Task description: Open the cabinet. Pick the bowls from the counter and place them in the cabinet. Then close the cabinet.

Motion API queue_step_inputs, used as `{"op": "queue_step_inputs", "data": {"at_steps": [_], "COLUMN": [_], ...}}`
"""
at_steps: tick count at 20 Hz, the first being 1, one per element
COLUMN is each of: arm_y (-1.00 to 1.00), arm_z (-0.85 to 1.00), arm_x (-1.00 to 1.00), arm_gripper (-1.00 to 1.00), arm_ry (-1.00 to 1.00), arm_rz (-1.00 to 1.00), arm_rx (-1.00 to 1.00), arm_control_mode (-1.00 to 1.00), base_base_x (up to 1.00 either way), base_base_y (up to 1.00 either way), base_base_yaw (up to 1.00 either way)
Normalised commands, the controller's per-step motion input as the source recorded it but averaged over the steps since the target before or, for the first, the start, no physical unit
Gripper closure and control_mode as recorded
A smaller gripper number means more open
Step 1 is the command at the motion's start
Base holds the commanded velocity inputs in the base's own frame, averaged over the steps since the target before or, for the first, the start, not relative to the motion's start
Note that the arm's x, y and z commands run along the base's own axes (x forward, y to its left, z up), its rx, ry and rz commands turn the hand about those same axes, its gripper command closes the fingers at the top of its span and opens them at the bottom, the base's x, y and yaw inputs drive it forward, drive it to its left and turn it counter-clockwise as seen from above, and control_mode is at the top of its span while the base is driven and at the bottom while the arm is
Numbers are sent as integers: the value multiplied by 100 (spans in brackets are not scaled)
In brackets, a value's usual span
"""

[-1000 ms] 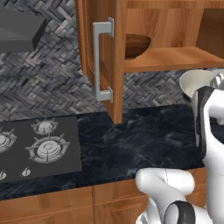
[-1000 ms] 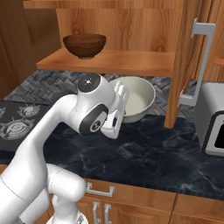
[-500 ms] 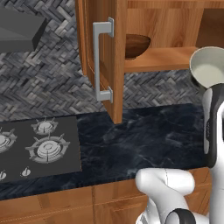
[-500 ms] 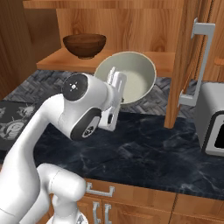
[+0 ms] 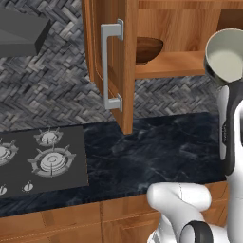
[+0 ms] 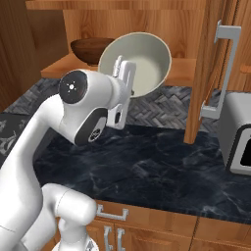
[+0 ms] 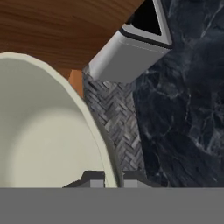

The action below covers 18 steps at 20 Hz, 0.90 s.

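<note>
**Second bowl held up at the cabinet's open front**

The cream ceramic bowl [image 6: 138,62], tipped on edge with its hollow facing the cameras, hangs in the air just in front of the shelf of the warm-brown wooden wall cabinet [image 5: 173,64], well above the black marble counter [image 6: 157,169]. The robot's two-finger gripper [image 6: 123,70] is clamped tight on the bowl's rim; in the hand view the rim runs down between the two dark fingertips [image 7: 93,179]. On the cabinet shelf, to the left of the held bowl, sits the dark reddish-brown wooden bowl [image 5: 148,49]. Both panelled doors stand open, their vertical grey bar handles [image 5: 112,66] flanking the opening. The shelf lies beyond and slightly below the held bowl, so the coming move looks like a push inward, with the bowl levelled and kept clear of the wooden one. A grey toaster oven [image 6: 237,135] stands on the counter below the cabinet's right door.
</note>
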Motion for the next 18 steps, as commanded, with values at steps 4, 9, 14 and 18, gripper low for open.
{"op": "queue_step_inputs", "data": {"at_steps": [4,9,14,18], "arm_y": [6,0,0,0], "arm_z": [25,8,3,0], "arm_x": [33,57,61,56], "arm_gripper": [100,100,100,100], "arm_ry": [0,0,0,0], "arm_rz": [-1,0,0,0], "arm_rx": [0,0,0,0], "arm_control_mode": [-100,-100,-100,-100], "base_base_x": [0,0,0,0], "base_base_y": [0,0,0,0], "base_base_yaw": [0,0,0,0]}}
